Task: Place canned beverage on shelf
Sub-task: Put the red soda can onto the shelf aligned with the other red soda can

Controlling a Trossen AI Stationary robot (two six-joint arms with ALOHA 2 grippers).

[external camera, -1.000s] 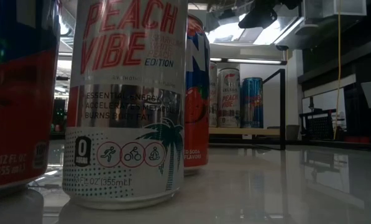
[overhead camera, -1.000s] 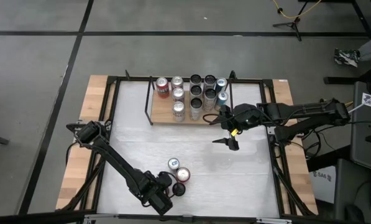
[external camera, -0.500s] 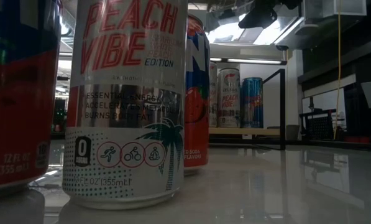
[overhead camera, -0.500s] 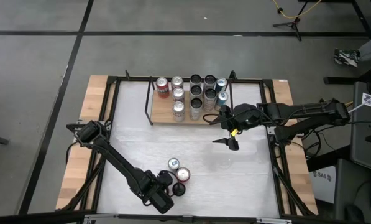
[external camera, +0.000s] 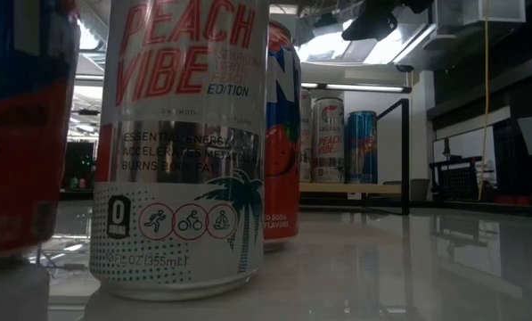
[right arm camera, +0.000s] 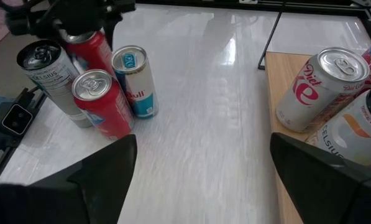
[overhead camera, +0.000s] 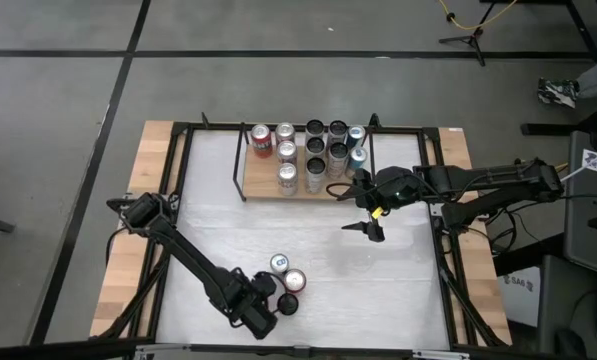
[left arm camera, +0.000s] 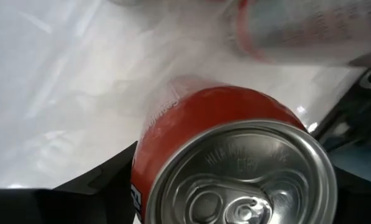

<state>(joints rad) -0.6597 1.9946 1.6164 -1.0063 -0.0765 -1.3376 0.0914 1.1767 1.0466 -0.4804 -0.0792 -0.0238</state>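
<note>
A: State the condition of the left gripper (overhead camera: 278,303).

B: It sits at the near edge of the surface (overhead camera: 218,235), with one dark finger on each side of a red can (left arm camera: 222,155). The left wrist view shows the can's silver top filling the space between the fingers. Whether the fingers press on the can or stand just clear of it cannot be determined.

A: What stands beside that can?

B: In the right wrist view, four cans form a cluster: the red can at the gripper, a second red can (right arm camera: 101,102) just beside it, a blue-and-white can (right arm camera: 134,81) and a silver can (right arm camera: 51,78). In the low view, the silver can (external camera: 181,143) reads "PEACH VIBE" and fills about a third of the frame.

A: State the condition of the right gripper (overhead camera: 366,212).

B: Its fingers are spread wide and hold nothing. It hangs above the surface, near the right end of the shelf (overhead camera: 263,185).

A: Describe the shelf.

B: It is a light-wood board with black rod uprights, located at the far middle of the surface. Roughly a dozen cans stand upright on it, grouped toward its right half. A red can (overhead camera: 261,139) stands leftmost of the group. The near left corner of the board is bare wood.
</note>
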